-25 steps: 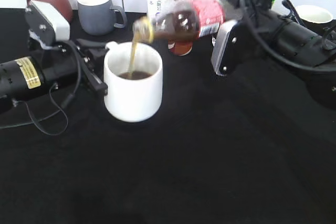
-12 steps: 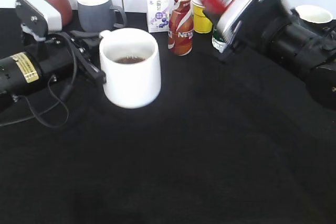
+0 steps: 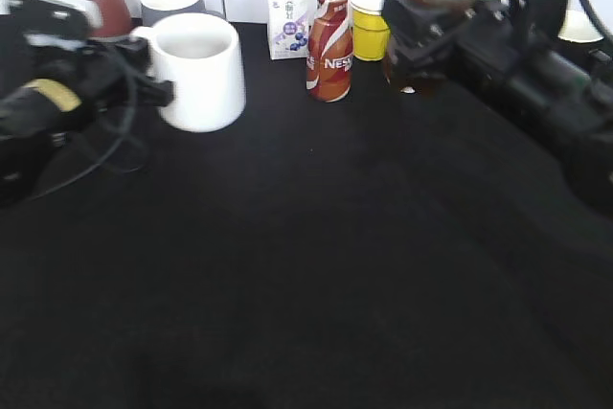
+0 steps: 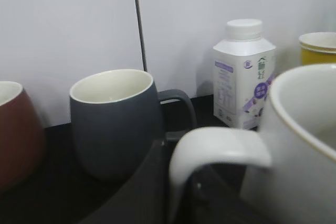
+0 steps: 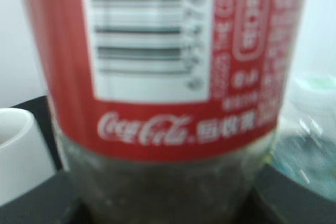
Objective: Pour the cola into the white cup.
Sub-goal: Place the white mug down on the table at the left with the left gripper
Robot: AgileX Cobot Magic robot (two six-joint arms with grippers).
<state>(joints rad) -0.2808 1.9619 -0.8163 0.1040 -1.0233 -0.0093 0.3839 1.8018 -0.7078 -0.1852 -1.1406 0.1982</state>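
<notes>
The white cup [image 3: 196,69] is held in the air over the back left of the black table, handle to the left. My left gripper [image 3: 153,91] is shut on its handle [image 4: 215,153]; the cup's rim fills the right of the left wrist view [image 4: 302,124]. The cola bottle [image 3: 433,7] is upright at the back right, red label up and dark liquid low. My right gripper [image 3: 421,31] is shut on the bottle's lower part. The red label with white print fills the right wrist view [image 5: 173,77].
Along the back wall stand a dark red mug [image 3: 107,2], a grey mug [image 4: 113,124], a small white milk carton [image 3: 287,16], a Nescafe bottle [image 3: 330,50] and a yellow cup [image 3: 369,31]. Another white cup [image 5: 18,150] is at the far right.
The right gripper has swung the cola bottle from tilted over the cup back upright at the back right. The left gripper has drawn the white cup left and back.
</notes>
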